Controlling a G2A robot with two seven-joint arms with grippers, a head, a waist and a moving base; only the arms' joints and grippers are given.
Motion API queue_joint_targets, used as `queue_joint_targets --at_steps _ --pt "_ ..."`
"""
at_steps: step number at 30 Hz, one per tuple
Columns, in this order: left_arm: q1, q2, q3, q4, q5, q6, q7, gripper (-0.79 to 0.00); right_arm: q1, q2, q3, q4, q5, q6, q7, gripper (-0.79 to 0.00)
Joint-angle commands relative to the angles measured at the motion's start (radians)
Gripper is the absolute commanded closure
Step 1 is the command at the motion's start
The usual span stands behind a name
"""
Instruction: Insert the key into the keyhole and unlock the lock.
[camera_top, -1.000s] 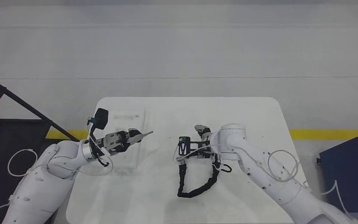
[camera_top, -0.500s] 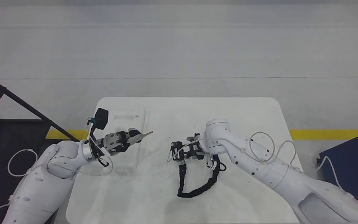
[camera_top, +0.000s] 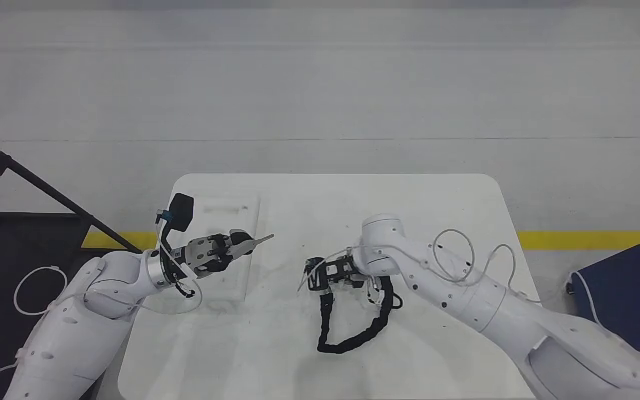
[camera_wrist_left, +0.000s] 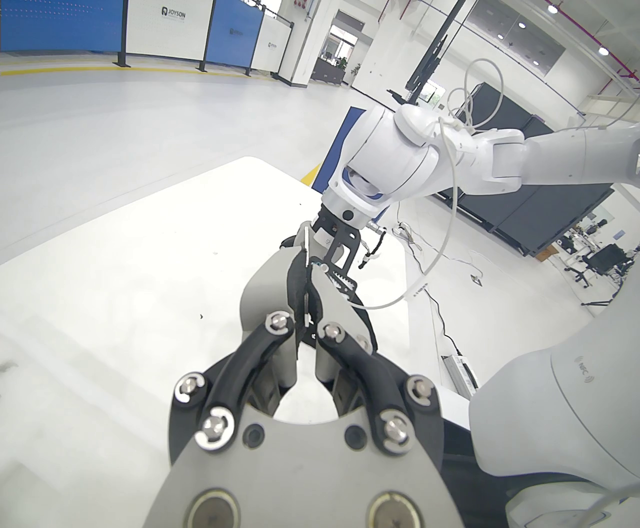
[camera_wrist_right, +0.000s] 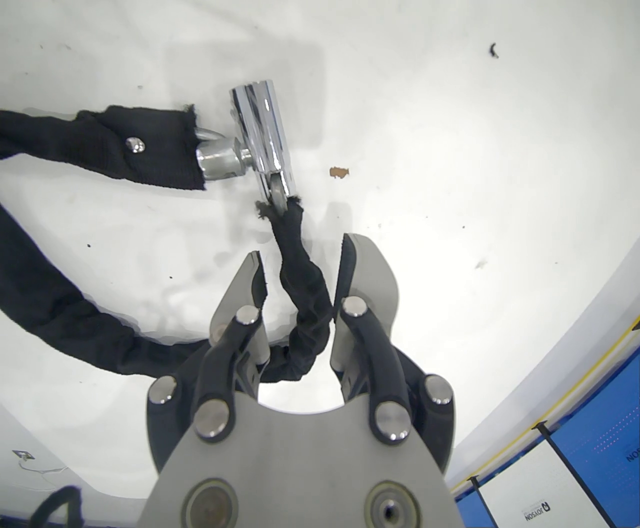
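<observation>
Left side of worktop (camera_top: 450, 205): left end effector (camera_top: 238, 244) sits over the right part of a pale flat tray (camera_top: 228, 212). It is clamped tight on the key (camera_top: 260, 240). The blade sticks out past the fingertips and over the tray's right edge, pointing toward the other arm. In the left wrist view the same end effector (camera_wrist_left: 306, 272) has its fingers closed flat on the key (camera_wrist_left: 305, 240), which shows edge-on, clear of the worktop surface.

Centre: the lock (camera_wrist_right: 262, 135) is a chrome cylinder lying on the worktop. One shackle pin goes into the black fabric-sleeved chain (camera_top: 350, 335), and the other end of the chain joins at the cylinder's base. The chain loops toward the near edge of the worktop. Key and lock are well apart, with bare worktop between them.

Right of centre: right end effector (camera_top: 347, 270) is down at the worktop just beside the lock. Its fingers are part open and straddle the chain sleeve without pinching it (right wrist view (camera_wrist_right: 300, 260)). The sleeve lies against one finger (camera_wrist_right: 367, 280). There is a small brown speck (camera_wrist_right: 339, 172) on the worktop near the cylinder.
</observation>
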Motion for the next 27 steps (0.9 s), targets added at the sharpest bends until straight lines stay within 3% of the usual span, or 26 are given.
queue_joint_targets --at_steps 1,14,17,20,27 --pt "0.000 0.000 0.000 0.000 0.000 0.000 0.000 0.000 0.003 -0.006 -0.006 0.010 0.002 -0.002 -0.002 -0.296" --pt "0.000 0.000 0.000 0.000 0.000 0.000 0.000 0.000 0.010 -0.048 -0.029 0.080 -0.001 -0.013 -0.026 -0.262" --pt "0.000 0.000 0.000 0.000 0.000 0.000 0.000 0.000 0.010 -0.058 -0.032 0.102 -0.002 -0.015 -0.033 -0.206" --pt "0.000 0.000 0.000 0.000 0.000 0.000 0.000 0.000 0.012 -0.066 -0.034 0.120 -0.005 -0.017 -0.036 0.000" --pt "0.000 0.000 0.000 0.000 0.000 0.000 0.000 0.000 0.009 -0.071 -0.029 0.112 -0.028 -0.018 -0.031 0.000"
